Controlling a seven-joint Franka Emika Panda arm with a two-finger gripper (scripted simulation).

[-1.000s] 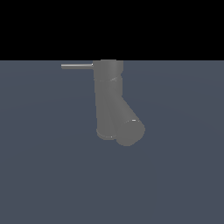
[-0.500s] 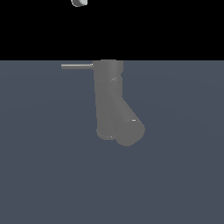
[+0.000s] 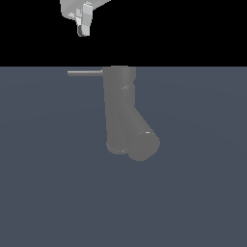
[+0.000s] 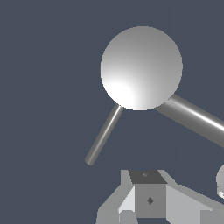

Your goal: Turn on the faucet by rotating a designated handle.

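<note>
The faucet [image 3: 119, 111] is a dark-grey upright tube with a thick angled spout [image 3: 141, 143] branching toward the exterior view's right. The handle [image 3: 85, 73], a thin light-grey rod, sticks out level from the faucet's top toward the exterior view's left. My gripper [image 3: 83, 30] hangs well above the handle's outer end, clear of it, fingers together and holding nothing. From the wrist view I look down on the faucet's round top [image 4: 141, 68], with the handle [image 4: 104, 133] slanting away from it and the spout [image 4: 194, 119] on the other side. My gripper [image 4: 146, 183] is apart from both.
The faucet stands on a flat blue-grey floor [image 3: 202, 193] that fills the lower part of the exterior view. Above its far edge the background is black. No other objects show.
My gripper has come down into the top of the exterior view, where half a second ago only a small tip showed. The faucet and handle have not moved.
</note>
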